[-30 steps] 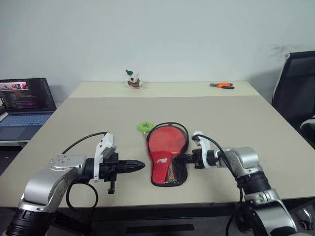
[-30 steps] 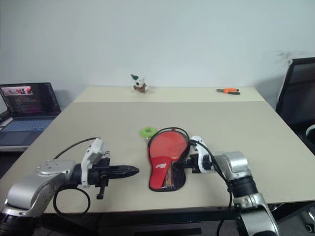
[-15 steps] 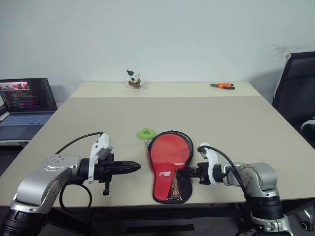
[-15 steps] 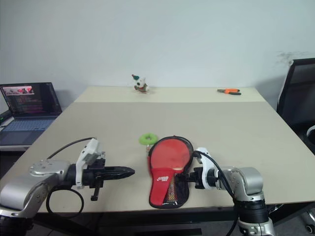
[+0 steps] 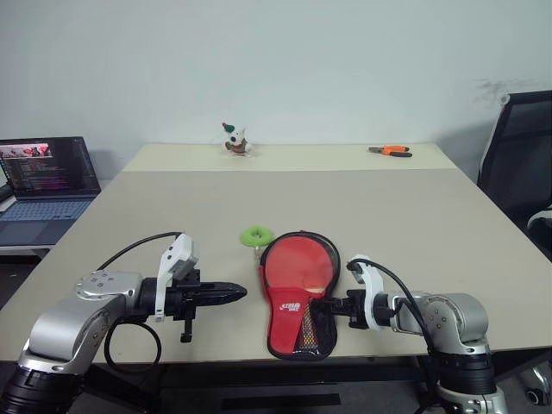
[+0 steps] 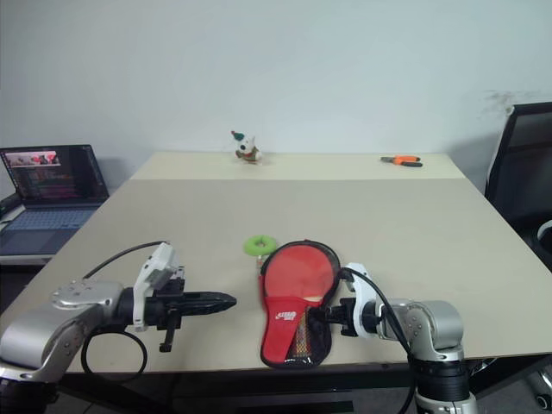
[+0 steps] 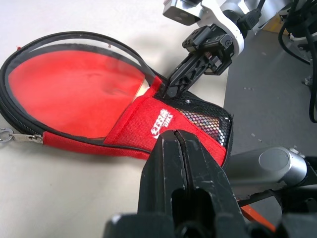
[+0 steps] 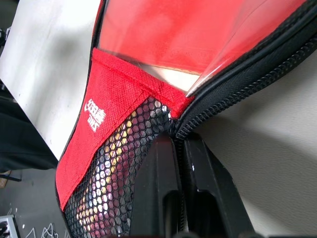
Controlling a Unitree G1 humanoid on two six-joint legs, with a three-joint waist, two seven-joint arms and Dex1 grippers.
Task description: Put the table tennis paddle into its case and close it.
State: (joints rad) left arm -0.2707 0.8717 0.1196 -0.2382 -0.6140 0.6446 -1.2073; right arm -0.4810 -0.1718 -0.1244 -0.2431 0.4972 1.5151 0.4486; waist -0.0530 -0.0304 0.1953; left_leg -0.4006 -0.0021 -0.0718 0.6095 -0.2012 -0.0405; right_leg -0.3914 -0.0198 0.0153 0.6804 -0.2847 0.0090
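The case point(image 5: 293, 321) lies flat near the table's front edge, a black pouch with a red logo panel point(image 7: 158, 124) and a mesh pocket. Inside it, under a clear cover, sits the red face of the table tennis paddle point(image 5: 297, 263); the handle is hidden by the panel. My right gripper point(image 5: 332, 304) is at the case's right rim, its fingers pinched together on the zipper edge point(image 8: 198, 114) where the panel meets the rim. To the left of the case my left gripper point(image 5: 237, 293) is shut and points at it, a short way off and holding nothing.
A green ring point(image 5: 254, 234) lies just beyond the case's top left. Far back stand a small toy figure point(image 5: 233, 140) and orange pliers point(image 5: 390, 150). A laptop point(image 5: 43, 172) sits off the table's left side, a black chair point(image 5: 517, 164) at the right.
My right gripper has drawn back toward the table's front edge, and the case has slid nearer with it. The green ring has shifted a little nearer too. My left gripper has drawn back slightly to the left.
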